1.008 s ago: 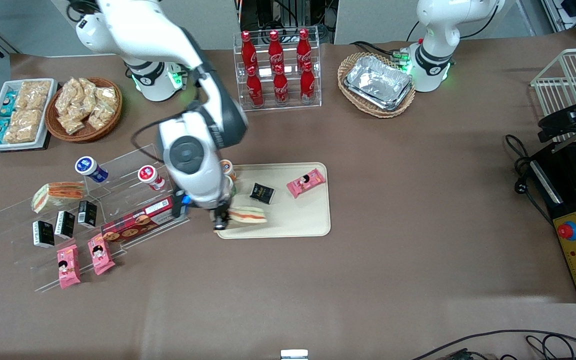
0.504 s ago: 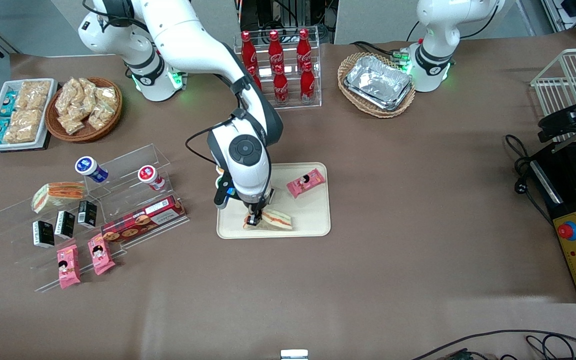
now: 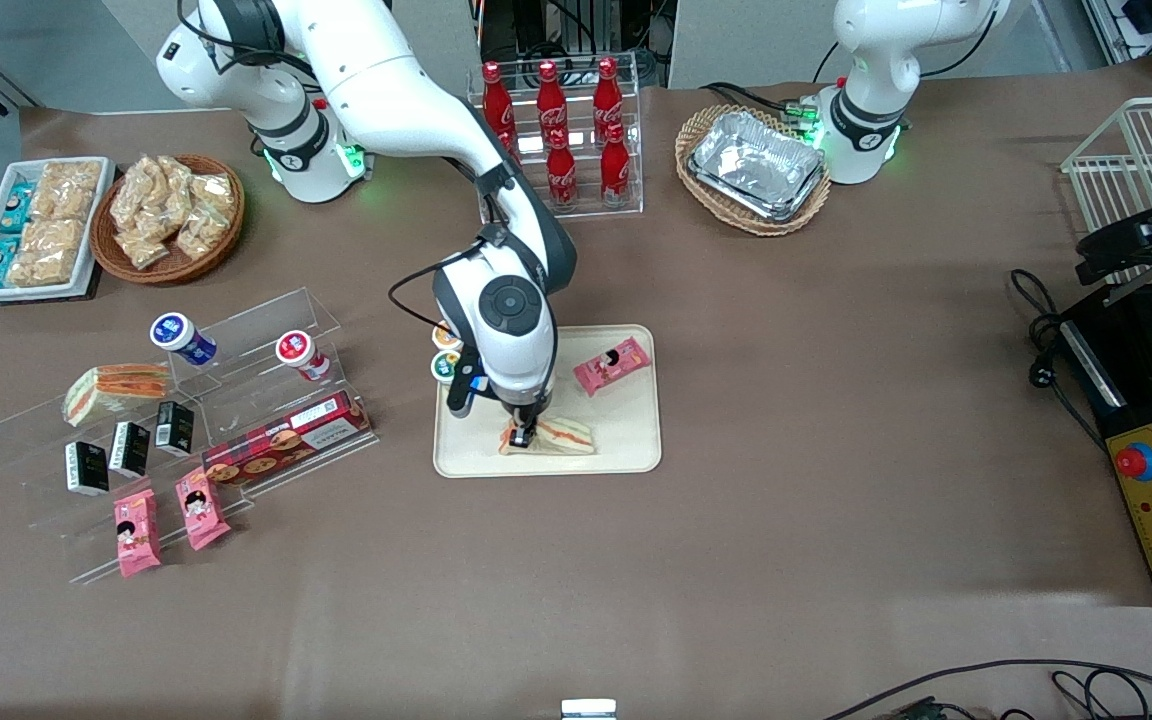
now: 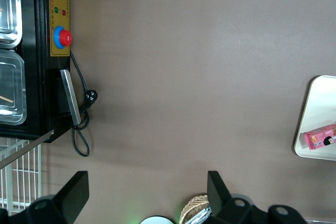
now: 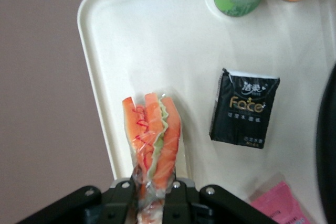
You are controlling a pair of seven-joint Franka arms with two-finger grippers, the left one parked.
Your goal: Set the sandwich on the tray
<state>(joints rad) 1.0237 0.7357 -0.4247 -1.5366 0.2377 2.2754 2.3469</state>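
The right arm's tool (image 3: 526, 432) is hovering low over the cream tray (image 3: 626, 455), pinching one end of the wrapped sandwich (image 3: 561, 436) between its two fingers, which are closing narrowly on the clear wrap. The sandwich is lying over the part of the tray nearest the front camera, its body stretching toward the parked arm's end of the worktop (image 3: 836, 400). From the wrist view the orange-red filling layers of the sandwich (image 5: 153, 142) are showing just beside the rounded corner of the tray (image 5: 94, 19); whether the wedge is already resting on the tray surface or hanging just above it cannot be told. By the look of things, the placing step is nearing its end: the carry seems done and the release is still to come. The next move is likely calling for a short settle onto the tray, then an opening of the fingers and a straight lift, so the wrap is not dragged along. A black packet (image 5: 244, 108), a pink snack pack (image 3: 612, 365) and two small cups (image 3: 446, 352) are sharing the tray, the black packet lying near the sandwich, so room is limited. A second wedge sandwich (image 3: 116, 390) is sitting on the clear display rack (image 3: 266, 330) toward the working arm's end.
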